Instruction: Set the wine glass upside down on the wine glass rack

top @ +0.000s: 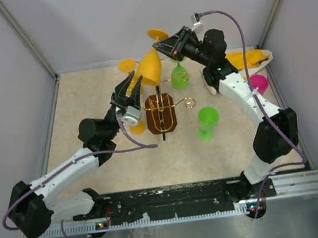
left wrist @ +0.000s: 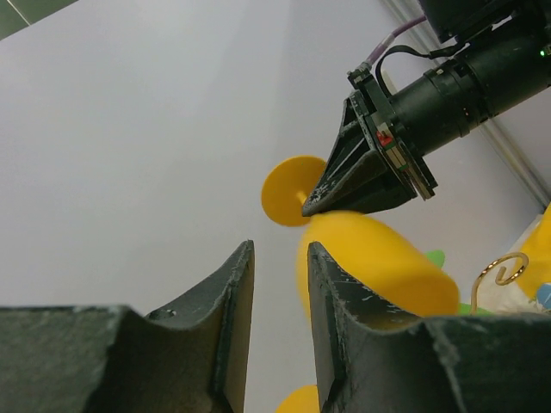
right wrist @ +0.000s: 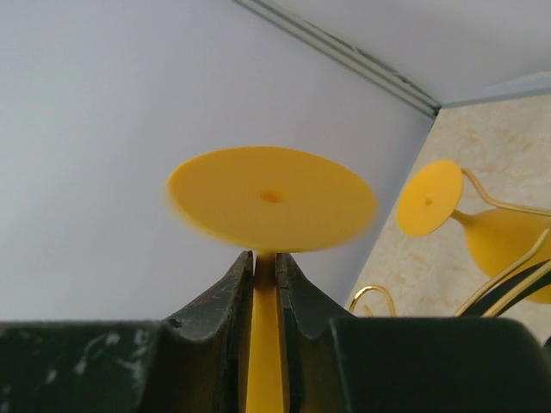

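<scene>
My right gripper is shut on the stem of a yellow wine glass, held tilted above the rack with its foot up and its bowl toward the lower left. In the right wrist view the fingers clamp the yellow stem just below the foot. The wine glass rack is gold wire on a dark brown wooden base. My left gripper is open and empty, just left of the bowl. Its view shows the bowl past its fingers.
Another yellow glass hangs on the rack's left side, also in the right wrist view. A green glass hangs on the right. A third yellow glass stands by the base. A green glass and a pink glass stand on the table.
</scene>
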